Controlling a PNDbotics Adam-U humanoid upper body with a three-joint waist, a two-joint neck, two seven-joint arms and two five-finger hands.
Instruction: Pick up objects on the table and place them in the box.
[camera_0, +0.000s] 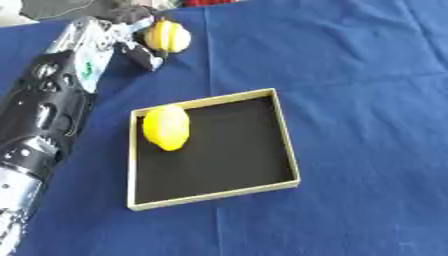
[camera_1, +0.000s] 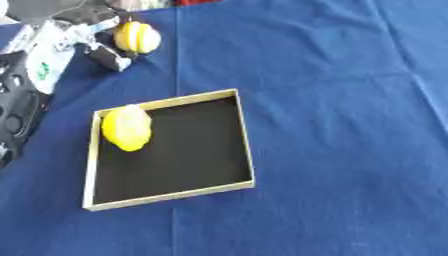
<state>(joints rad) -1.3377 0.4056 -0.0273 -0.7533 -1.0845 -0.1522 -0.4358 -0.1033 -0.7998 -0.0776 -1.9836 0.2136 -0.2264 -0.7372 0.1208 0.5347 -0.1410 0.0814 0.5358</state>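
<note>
The left arm (camera_0: 39, 125) was glossy black with a silver joint farthest from the fingers. Behind the dark fingers (camera_0: 140, 55), the left hand (camera_0: 92, 50) was silver-white with a green mark.

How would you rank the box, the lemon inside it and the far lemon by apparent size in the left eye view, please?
1. Box
2. Lemon in the box
3. Far lemon, though it lies farther from the camera and the left hand partly hides it, so the two lemons may match.

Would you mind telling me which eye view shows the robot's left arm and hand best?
The left eye view: the black and silver left arm runs from the lower left corner to the left hand beside a round yellow fruit. The right eye view crops most of the arm.
</note>
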